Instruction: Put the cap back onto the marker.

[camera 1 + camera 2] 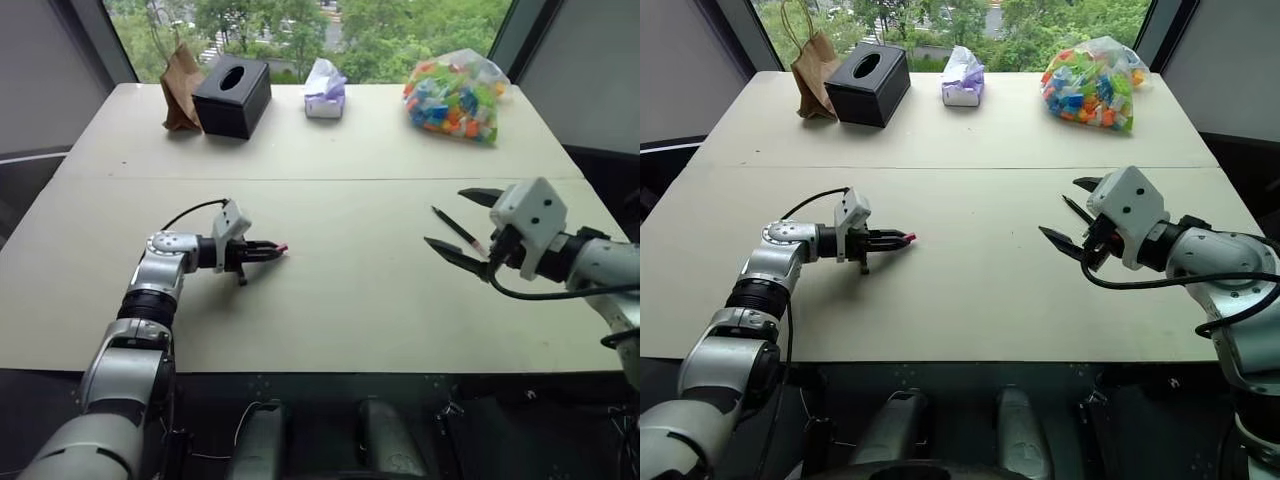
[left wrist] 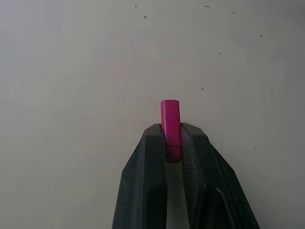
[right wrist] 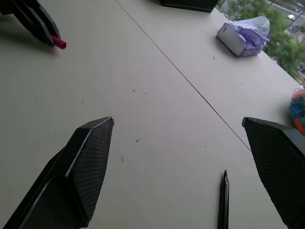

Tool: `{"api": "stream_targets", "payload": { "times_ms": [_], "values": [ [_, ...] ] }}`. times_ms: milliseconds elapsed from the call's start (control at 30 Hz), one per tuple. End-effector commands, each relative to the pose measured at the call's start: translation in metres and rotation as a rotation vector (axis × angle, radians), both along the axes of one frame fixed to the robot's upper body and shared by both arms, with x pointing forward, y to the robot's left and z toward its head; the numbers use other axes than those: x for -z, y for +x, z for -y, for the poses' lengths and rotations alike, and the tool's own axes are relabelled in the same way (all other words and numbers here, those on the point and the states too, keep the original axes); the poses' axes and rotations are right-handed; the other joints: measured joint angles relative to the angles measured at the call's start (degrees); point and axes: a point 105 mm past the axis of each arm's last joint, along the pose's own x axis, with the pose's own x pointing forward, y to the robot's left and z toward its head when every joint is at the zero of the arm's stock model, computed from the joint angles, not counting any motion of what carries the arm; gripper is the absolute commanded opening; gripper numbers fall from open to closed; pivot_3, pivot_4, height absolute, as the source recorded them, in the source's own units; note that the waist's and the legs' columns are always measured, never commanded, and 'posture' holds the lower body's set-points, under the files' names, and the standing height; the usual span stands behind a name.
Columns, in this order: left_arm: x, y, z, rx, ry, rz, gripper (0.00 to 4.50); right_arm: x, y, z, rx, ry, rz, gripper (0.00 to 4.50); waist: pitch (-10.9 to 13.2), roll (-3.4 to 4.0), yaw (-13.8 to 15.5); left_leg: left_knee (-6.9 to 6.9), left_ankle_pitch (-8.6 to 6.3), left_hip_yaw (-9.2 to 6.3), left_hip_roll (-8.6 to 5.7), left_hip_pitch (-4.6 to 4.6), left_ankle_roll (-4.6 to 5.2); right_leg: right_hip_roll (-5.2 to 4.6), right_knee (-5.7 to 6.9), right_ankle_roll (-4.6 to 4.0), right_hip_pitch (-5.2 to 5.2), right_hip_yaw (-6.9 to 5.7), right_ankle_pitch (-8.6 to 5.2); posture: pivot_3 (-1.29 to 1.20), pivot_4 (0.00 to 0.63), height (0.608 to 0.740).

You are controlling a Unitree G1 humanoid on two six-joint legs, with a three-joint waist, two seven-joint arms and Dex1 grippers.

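A smooth pink plastic cap [image 2: 170, 124] sits pinched between the left gripper's [image 2: 174, 143] matt black fingers [image 2: 151, 171], whose inner pads are finely ribbed. Beneath the right gripper [image 3: 178, 157], with its cross-hatched pads, lie the matt pale bench [image 3: 157, 119] and a slim black marker [image 3: 223, 202].

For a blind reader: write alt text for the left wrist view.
Two black gripper fingers of the left gripper are shut on a small magenta plastic tube-shaped cap, which sticks out past their tips over a plain beige tabletop.
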Motion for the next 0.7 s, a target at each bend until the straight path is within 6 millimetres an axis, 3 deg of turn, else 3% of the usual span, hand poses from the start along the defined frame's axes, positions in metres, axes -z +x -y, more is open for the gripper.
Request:
{"api": "stream_targets", "payload": {
  "times_ms": [33,233,400,700],
  "values": [
    [-0.016,-0.001,0.002,0.028,0.022,0.089,0.10,0.003,0.008,0.007,0.046,0.014,0.045,4.47,0.0,0.00,0.0,0.00,0.00,0.00,0.00,0.00,0.00,0.00,0.00,0.00,0.00,0.00,0.00,0.00,0.150,0.740],
    [-0.019,-0.012,0.004,0.077,0.093,0.190,0.10,0.018,0.032,0.031,0.171,0.122,0.060,4.47,0.0,0.02,-0.1,-0.02,0.00,0.02,0.01,0.01,0.00,0.01,0.01,-0.01,-0.03,0.03,0.00,0.00,0.150,0.740],
    [-0.037,-0.018,0.005,0.068,0.058,0.229,0.10,0.030,0.057,0.051,0.246,0.185,0.051,4.47,0.0,0.03,-0.1,-0.02,0.00,0.03,0.01,0.00,0.00,0.02,0.03,-0.01,-0.05,0.04,0.00,0.00,0.150,0.740],
    [-0.043,-0.026,0.002,0.041,0.057,0.245,0.10,0.050,0.090,0.068,0.244,0.259,-0.094,4.47,0.0,0.07,-0.3,-0.07,0.00,0.04,0.00,0.01,0.00,0.04,0.04,-0.02,-0.07,0.04,0.00,0.00,0.150,0.740]
  ]
}}
